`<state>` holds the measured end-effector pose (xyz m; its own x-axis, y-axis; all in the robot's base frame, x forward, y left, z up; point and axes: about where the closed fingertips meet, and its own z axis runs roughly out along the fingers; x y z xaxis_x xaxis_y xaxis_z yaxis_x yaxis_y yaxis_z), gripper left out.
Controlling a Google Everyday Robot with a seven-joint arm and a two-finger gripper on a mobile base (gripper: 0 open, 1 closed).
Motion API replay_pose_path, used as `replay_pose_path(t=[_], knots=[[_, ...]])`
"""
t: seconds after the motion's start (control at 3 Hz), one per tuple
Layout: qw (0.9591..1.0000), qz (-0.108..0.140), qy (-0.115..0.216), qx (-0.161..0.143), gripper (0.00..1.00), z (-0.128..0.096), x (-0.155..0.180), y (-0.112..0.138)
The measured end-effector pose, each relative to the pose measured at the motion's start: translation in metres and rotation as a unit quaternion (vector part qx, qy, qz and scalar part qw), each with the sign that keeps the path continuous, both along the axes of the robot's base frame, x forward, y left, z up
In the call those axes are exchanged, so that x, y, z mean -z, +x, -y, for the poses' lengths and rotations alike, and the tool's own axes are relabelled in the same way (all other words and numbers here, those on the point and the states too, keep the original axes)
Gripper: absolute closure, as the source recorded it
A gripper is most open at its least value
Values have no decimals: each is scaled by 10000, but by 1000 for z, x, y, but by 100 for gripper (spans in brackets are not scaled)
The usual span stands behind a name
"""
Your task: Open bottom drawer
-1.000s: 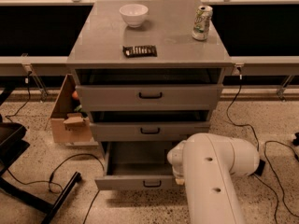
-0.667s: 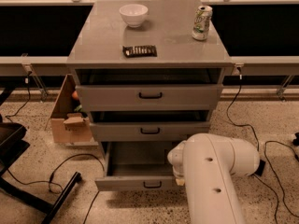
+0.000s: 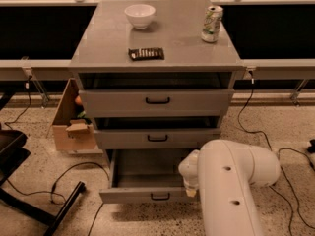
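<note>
At the 6 o'clock foot of the grey three-drawer cabinet (image 3: 187,48), the low, flat-fronted grey bottom drawer (image 3: 128,195) stands pulled out toward the camera. Its plain grey inside is exposed, and its small black bar handle (image 3: 160,196) sits at the centre of the front panel.

The gripper (image 3: 190,191) is at the 3 o'clock end of that front panel, off the handle. It is just beside the panel or touching it; which of the two cannot be told, because the white rounded arm housing (image 3: 231,181) covers most of it. Whether the gripper is spread or closed cannot be told either.

Judged from the exposed interior, the opening is largely done. The arm is low and at the 5 o'clock side of the cabinet, probably so that a pull runs straight along the drawer's travel.

The mid-sized grey drawer (image 3: 157,138) and the tall-fronted grey drawer (image 3: 156,101) lie toward 12 o'clock from the bottom one, each showing a dark gap above its front.

On the top surface, a white bowl (image 3: 140,14) at 11 o'clock, a drinks can (image 3: 212,23) at 1 o'clock and a dark flat packet (image 3: 146,53) stand well apart from the work. A low pull should not disturb them.

An open cardboard box (image 3: 74,127) rests on the floor at 9 o'clock.
</note>
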<state>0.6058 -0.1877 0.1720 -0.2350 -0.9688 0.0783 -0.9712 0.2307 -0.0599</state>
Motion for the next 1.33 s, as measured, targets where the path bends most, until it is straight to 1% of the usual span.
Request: replay_pose_path(t=[1.0, 1.33], knots=[[9999, -6, -95, 132, 100, 3, -2, -18], [9998, 96, -43, 181, 100, 6, -7, -16]])
